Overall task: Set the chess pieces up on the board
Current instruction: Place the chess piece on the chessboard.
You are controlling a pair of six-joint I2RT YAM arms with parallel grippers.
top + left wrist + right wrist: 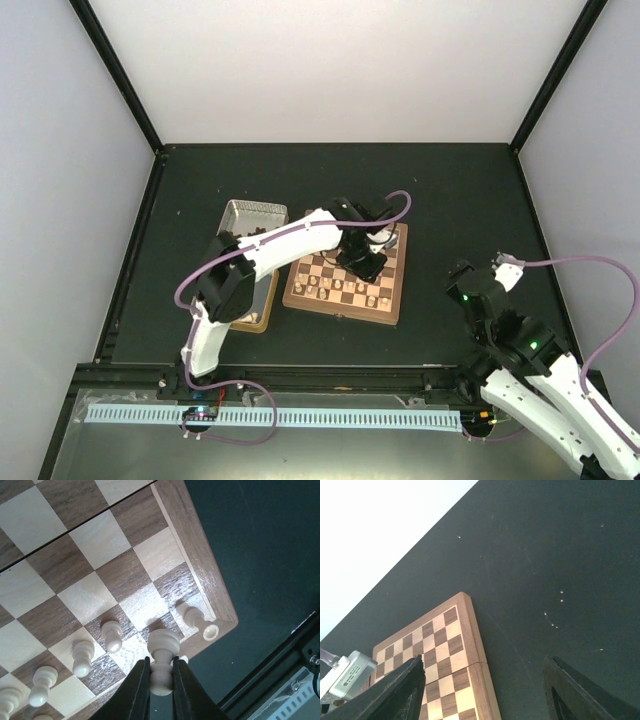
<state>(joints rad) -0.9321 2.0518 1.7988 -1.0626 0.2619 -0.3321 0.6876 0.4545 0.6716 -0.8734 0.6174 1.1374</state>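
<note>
The wooden chessboard [347, 272] lies in the middle of the dark table and also shows in the left wrist view [115, 575] and the right wrist view [450, 645]. Several pale cream pieces [111, 635] stand along its near rows. One cream piece [197, 620] stands upright at the board's corner. My left gripper [161, 680] is shut on a cream pawn [162, 652], held just above the near right corner squares. My right gripper [482, 690] is open and empty, hovering right of the board. Some dark brown pieces are in view.
Two metal tin halves lie left of the board: a silver tray [250, 217] at the back and a gold-sided one [255, 305] partly under the left arm. White walls enclose the table. A rail [270, 378] runs along the near edge.
</note>
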